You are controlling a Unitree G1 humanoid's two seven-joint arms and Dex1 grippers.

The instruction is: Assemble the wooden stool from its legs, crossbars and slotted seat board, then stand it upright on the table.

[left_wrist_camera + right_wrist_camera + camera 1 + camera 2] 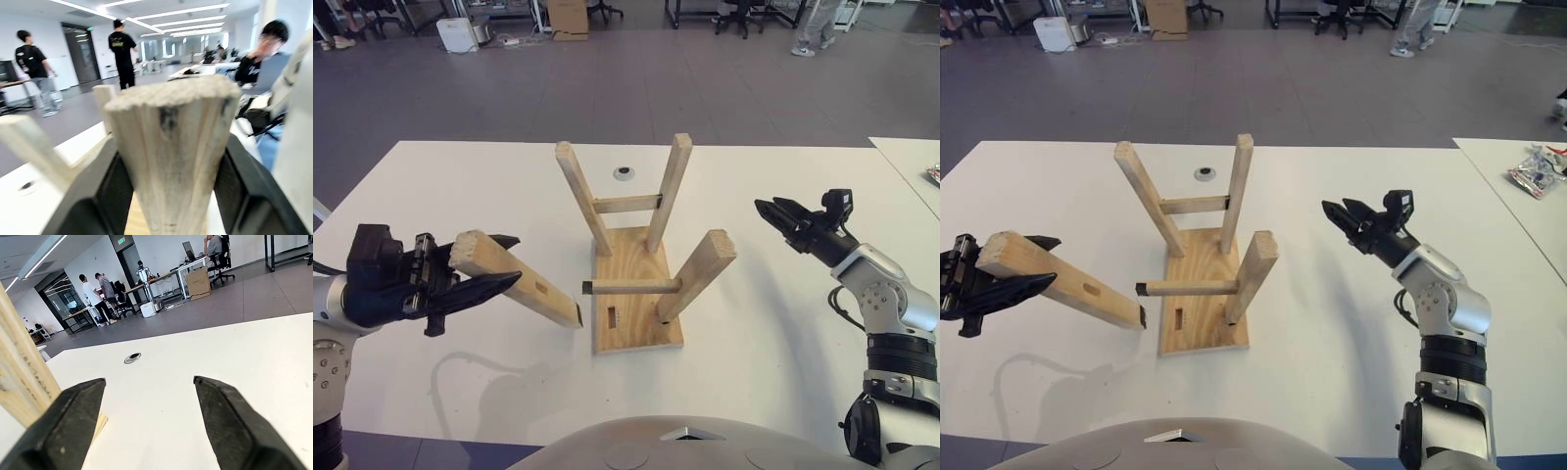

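Observation:
The slotted seat board (631, 328) lies flat at mid-table. Two legs (582, 196) (669, 191) stand up from its far end, joined by a crossbar (626, 204). A third leg (697, 274) stands at the near right, with a second crossbar (631, 286) sticking out from it to the left, its free end bare. My left gripper (516, 258) is shut on the fourth leg (533, 289) (168, 147), held slanted above the table left of the board. My right gripper (770, 206) (147, 382) hovers open to the right of the board, holding nothing.
A small round grommet (624, 173) sits in the white table (773, 333) behind the stool. A second table (911, 157) stands off to the right. Bare tabletop lies on both sides of the board.

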